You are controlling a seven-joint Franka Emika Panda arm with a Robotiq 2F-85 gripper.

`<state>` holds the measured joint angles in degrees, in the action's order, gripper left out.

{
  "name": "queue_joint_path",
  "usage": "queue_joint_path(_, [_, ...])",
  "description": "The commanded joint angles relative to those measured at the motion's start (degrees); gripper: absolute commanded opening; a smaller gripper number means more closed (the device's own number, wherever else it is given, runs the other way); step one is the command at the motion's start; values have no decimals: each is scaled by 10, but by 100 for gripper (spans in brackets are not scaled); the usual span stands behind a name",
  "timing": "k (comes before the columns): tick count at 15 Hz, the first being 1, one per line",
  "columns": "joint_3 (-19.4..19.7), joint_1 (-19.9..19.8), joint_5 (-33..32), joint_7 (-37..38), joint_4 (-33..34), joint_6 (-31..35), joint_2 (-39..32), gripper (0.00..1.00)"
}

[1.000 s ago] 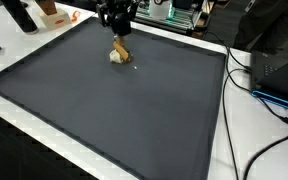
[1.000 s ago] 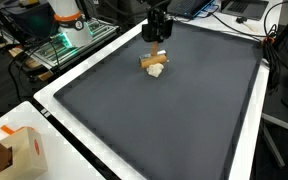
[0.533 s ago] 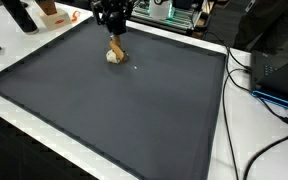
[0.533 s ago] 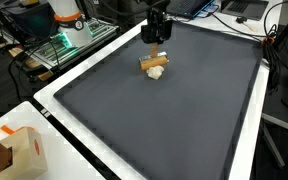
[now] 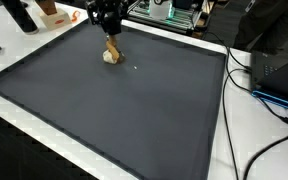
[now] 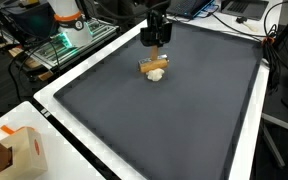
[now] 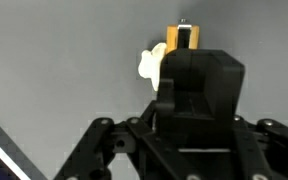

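My gripper [image 5: 109, 22] hangs over the far part of a dark grey mat [image 5: 114, 110]. It is shut on a short tan wooden stick [image 5: 113, 43] that slants down to the mat. A white lump [image 5: 110, 56] at the stick's lower end rests on the mat. In the exterior view from the opposite side, the gripper [image 6: 156, 36] stands above the stick [image 6: 154, 66] and white lump [image 6: 157, 74]. In the wrist view, the black gripper body hides the fingers. The tan stick [image 7: 181, 37] and white lump [image 7: 150, 64] show just beyond it.
The mat [image 6: 164, 120] lies on a white table [image 5: 252, 140]. A black bottle [image 5: 20, 16] and an orange thing [image 5: 52, 14] stand at a far corner. Cables [image 5: 269, 90] run along one side. A cardboard box [image 6: 14, 152] and green-lit electronics [image 6: 66, 40] sit beside the table.
The gripper has shifted a little sideways along the far part of the mat. The stick and the white lump have slid along with it.
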<state>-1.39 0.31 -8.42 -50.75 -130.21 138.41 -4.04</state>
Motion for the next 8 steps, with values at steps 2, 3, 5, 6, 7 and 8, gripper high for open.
queue_joint_path(2, [3,-6,-5,2,16,12,-18,24])
queue_joint_path(3, [3,-7,-7,3,19,11,-23,24])
queue_joint_path(5, [4,-8,-7,4,21,14,-27,24])
queue_joint_path(6, [5,-9,-7,6,22,14,-28,24])
queue_joint_path(7, [5,-10,-7,7,23,15,-28,24])
queue_joint_path(8, [6,-11,-9,8,23,15,-28,24])
